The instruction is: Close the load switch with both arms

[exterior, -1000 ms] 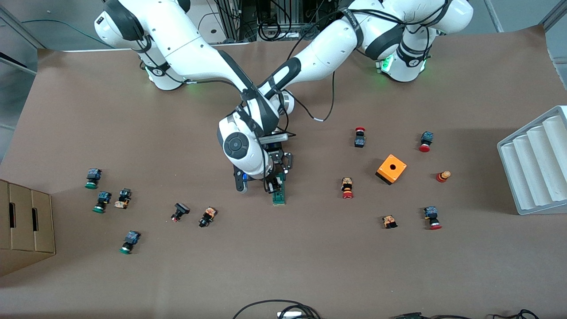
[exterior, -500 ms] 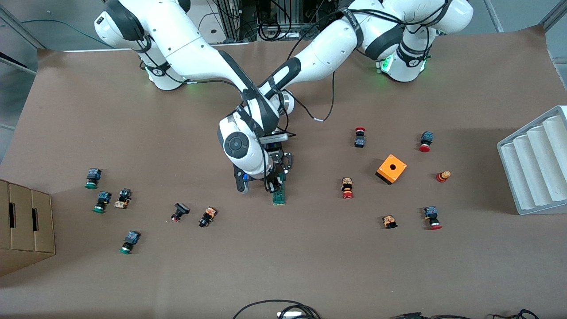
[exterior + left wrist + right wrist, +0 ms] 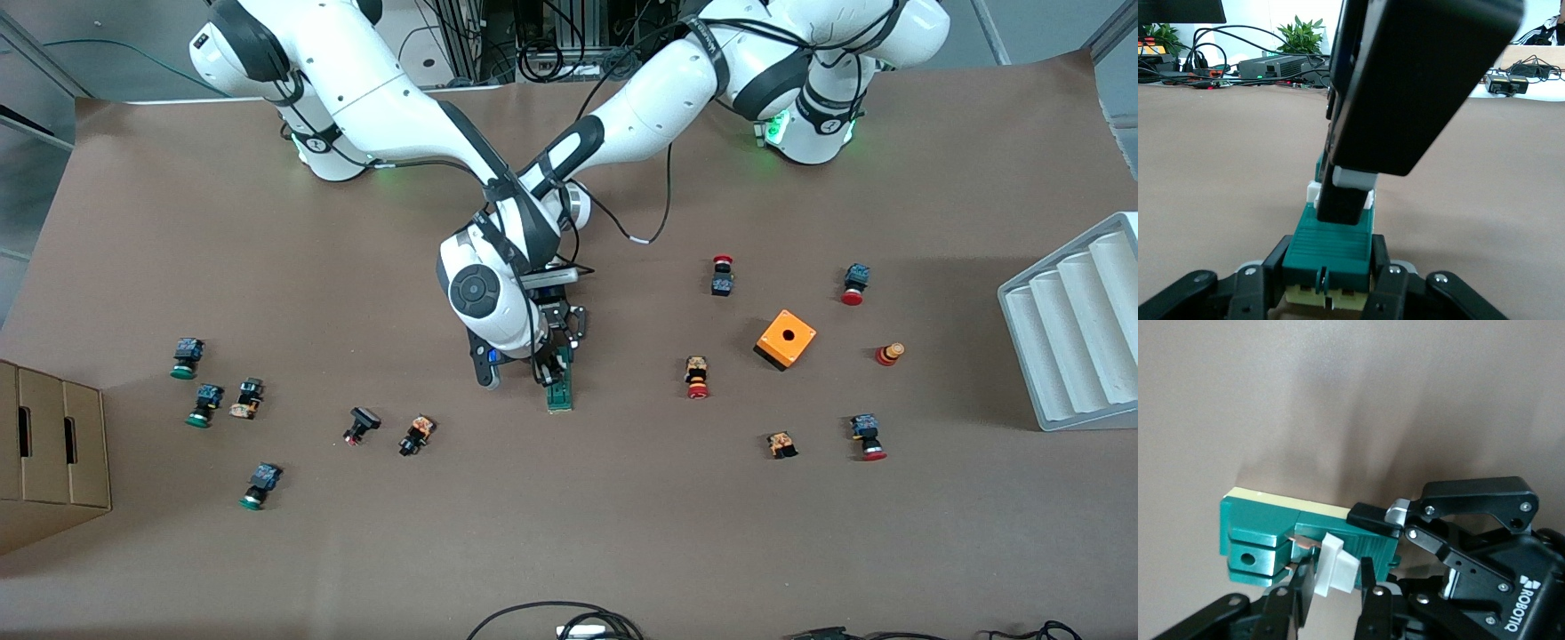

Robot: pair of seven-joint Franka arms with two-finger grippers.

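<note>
The green load switch lies flat mid-table, its far end under both hands. My left gripper is shut on that end of the block, one finger on each side. My right gripper straddles the white handle. One fingertip touches the handle's flange and the other stands a sliver off it, so the gripper is open. In the left wrist view, a right finger hangs over the handle. The right wrist view shows a left finger against the green body.
An orange box and several red-capped push buttons lie toward the left arm's end. Green-capped and black buttons lie toward the right arm's end, beside a cardboard box. A white ridged tray stands at the table edge.
Neither arm nor the load switch shifts visibly in the front view.
</note>
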